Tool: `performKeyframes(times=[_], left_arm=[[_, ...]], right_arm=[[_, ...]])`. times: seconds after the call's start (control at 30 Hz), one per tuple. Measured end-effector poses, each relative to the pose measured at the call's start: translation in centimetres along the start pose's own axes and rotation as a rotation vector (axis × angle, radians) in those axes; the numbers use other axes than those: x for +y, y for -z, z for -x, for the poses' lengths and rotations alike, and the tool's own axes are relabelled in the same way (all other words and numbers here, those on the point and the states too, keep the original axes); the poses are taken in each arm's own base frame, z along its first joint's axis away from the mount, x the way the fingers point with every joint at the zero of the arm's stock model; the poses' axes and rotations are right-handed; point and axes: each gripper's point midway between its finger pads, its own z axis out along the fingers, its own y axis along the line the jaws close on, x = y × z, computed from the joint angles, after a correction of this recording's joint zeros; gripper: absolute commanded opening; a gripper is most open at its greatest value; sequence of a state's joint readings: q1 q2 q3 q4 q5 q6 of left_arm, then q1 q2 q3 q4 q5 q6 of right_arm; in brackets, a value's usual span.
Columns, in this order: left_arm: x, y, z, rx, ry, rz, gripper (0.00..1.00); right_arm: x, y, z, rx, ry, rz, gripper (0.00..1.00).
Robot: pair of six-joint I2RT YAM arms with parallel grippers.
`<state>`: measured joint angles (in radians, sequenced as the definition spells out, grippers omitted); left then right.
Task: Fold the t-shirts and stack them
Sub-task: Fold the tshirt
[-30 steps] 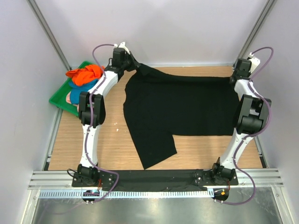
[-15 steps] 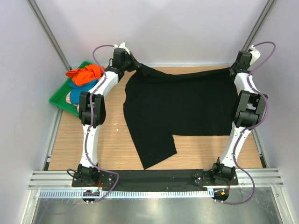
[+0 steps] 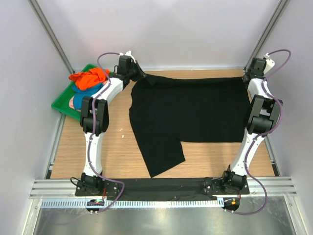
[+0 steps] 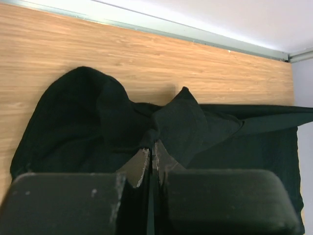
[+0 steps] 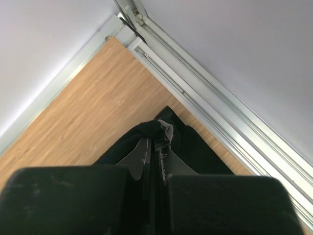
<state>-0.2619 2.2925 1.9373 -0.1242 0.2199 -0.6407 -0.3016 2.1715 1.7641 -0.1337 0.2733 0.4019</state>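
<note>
Black t-shirt [image 3: 190, 112]: matt soft cloth, no sheen, creased where bunched. Orange t-shirt [image 3: 90, 77], blue t-shirt [image 3: 83, 91]: soft cloth too, crumpled. Tray [image 3: 60, 104]: green plastic, slight gloss. Table [image 3: 73, 147]: wood-grain top, smooth, satin. Rails [image 3: 161, 186]: pale bare metal, ribbed. Left gripper [image 4: 151, 155], right gripper [image 5: 154, 149]: matt black plastic bodies, tips scuffed grey, rough-edged. Arm shells [image 3: 110, 88]: smooth white plastic.

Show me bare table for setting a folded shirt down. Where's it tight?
Free: front-right wood between the black t-shirt hem and right arm; strip between left arm and shirt. Tight: far edge, left tool and right tool pinching its corners; green tray holds heaped shirts.
</note>
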Motion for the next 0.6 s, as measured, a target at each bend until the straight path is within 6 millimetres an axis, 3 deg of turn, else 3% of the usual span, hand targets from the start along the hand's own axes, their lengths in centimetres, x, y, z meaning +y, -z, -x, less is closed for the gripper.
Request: performKeyframes(times=[0.3, 0.6], left_arm=[[0.1, 3.0, -0.1, -0.012, 0.005, 0.048, 0.0], [2.6, 4.3, -4.2, 0.049, 0.109, 0.14, 0.0]], right_arm=[[-0.8, 0.2, -1.6, 0.062, 0.018, -0.019, 0.01], [-0.9, 0.4, -2.4, 0.094, 0.019, -0.017, 0.01]])
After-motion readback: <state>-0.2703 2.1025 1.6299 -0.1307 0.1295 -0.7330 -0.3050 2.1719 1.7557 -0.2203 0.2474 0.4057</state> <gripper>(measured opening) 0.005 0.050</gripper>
